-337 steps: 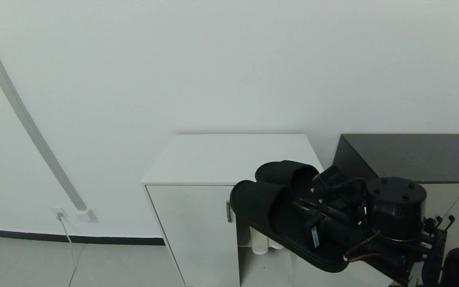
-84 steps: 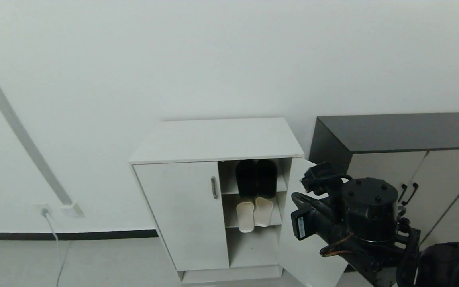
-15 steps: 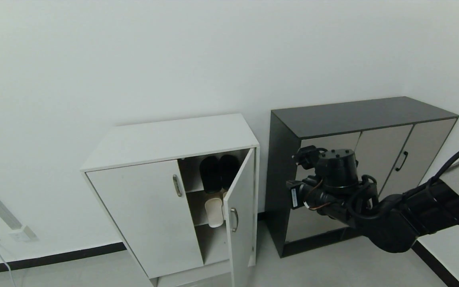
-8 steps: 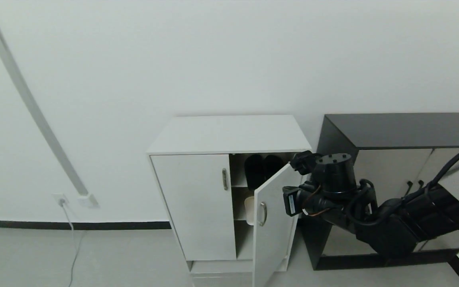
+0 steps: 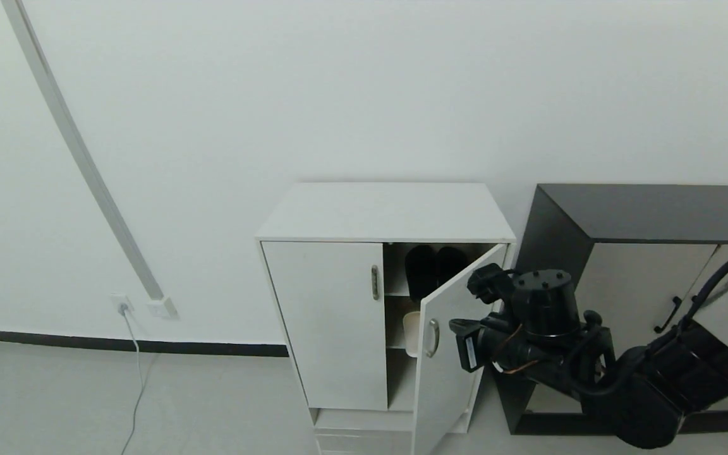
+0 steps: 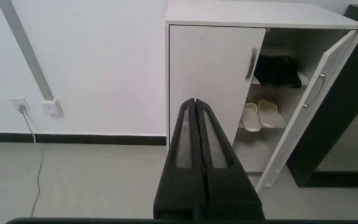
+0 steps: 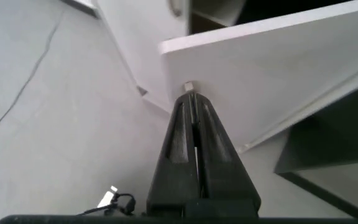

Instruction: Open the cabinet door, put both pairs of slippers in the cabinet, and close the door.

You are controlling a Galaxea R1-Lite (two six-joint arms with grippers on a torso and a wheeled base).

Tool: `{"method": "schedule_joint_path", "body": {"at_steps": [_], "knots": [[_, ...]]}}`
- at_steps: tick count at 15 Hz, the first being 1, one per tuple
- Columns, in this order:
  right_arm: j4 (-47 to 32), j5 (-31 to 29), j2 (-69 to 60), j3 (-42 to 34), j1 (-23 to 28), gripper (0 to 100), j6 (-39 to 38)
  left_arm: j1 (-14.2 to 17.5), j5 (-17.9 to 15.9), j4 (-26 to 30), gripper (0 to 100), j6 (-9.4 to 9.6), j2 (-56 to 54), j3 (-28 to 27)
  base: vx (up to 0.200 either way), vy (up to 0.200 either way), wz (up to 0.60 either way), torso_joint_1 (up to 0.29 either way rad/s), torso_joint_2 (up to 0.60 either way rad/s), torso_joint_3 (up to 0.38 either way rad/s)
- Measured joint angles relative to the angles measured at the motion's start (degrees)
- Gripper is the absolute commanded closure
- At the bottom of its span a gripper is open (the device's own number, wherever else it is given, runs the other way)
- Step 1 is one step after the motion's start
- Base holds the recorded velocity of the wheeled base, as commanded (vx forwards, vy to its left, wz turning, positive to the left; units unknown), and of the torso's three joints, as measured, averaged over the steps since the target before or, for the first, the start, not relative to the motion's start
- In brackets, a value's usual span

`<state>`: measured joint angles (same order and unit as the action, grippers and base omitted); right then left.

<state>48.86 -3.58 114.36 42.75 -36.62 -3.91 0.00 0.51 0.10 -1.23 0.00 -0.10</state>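
1. The left gripper (image 6: pixel 196 109), fingers pressed together on nothing, hangs well back from the white cabinet (image 5: pixel 386 212), facing its closed left door (image 5: pixel 329 322). It is best held there, out of the swing.
2. Both pairs are lodged in the right-hand compartment: the black slippers (image 5: pixel 435 268) on the top shelf and the cream slippers (image 6: pixel 260 115) on the shelf below. The cream pair is judged to lie near the shelf front, so the door should be closed slowly enough for a snag to be noticed.
3. The right door (image 5: pixel 449 354) stands half open, with its handle (image 5: pixel 431 338) on the free edge toward the near side.
4. The right gripper (image 7: pixel 193 102), fingers pressed together and empty, is set at the door's outer face. Whether contact is made cannot be told. The push should be applied square to the panel, toward the handle side, and followed along the arc until the door lies flush.
5. The dark cabinet (image 5: pixel 648 212) just beside on the right should be cleared by the arm.
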Motion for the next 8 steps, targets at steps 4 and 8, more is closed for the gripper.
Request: {"method": "schedule_joint_path", "body": {"at_steps": [4,8], "knots": [[7.66,0.59,-0.02,-8.67,-0.17,100,1.01,0.00,0.00,-0.02,100,0.09,0.00,0.02,0.200,0.000,0.00,-0.002,0.00,0.005],[9.06,0.66,-0.02,-11.72,0.49,100,0.79,0.00,0.00,0.00,100,0.09,0.00,0.00,0.200,0.000,0.00,0.011,0.00,0.002]]}}
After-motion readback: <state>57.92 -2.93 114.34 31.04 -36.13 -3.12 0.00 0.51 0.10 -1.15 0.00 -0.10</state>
